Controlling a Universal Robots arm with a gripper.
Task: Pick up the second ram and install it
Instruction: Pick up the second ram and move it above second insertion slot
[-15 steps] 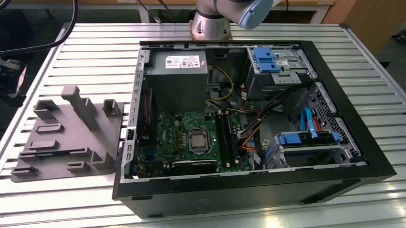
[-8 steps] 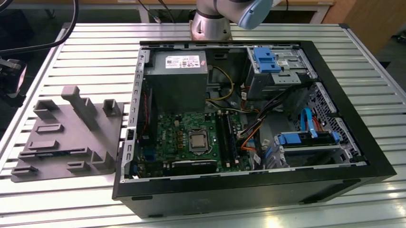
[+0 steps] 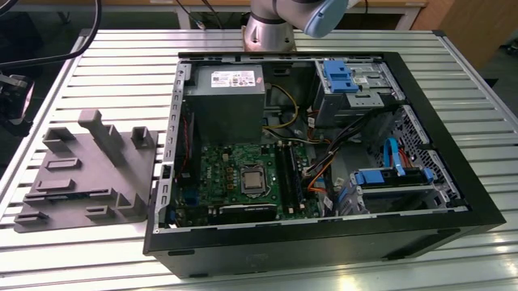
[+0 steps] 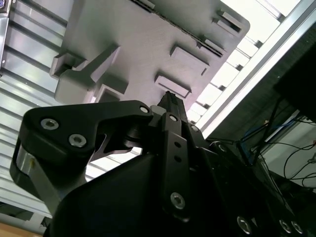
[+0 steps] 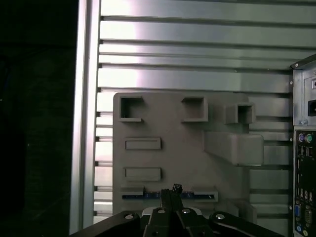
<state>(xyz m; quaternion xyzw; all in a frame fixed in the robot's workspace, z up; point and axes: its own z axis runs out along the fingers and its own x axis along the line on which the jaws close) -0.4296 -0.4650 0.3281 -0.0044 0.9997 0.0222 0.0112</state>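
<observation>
The second ram [image 5: 140,196] is a thin dark strip standing on edge in the long slot of the grey holder tray [image 5: 173,163]. In the exterior view the ram [image 3: 71,195] shows as a dark line near the tray's front, to the left of the open computer case [image 3: 324,242]. My gripper [image 5: 171,191] hangs well above the tray, with its fingertips off to the side of the ram. The fingers are shut together with nothing between them, as the second wrist view also shows of the gripper [image 4: 169,99]. The motherboard [image 3: 235,176] lies inside the case with its black memory slots [image 3: 288,173].
The tray [image 3: 81,176] has raised blocks and several small pockets. In the case are a power supply [image 3: 227,103], blue drive brackets [image 3: 340,76] and orange and yellow cables. The slatted metal table [image 3: 121,66] ends in an edge rail [image 5: 86,123].
</observation>
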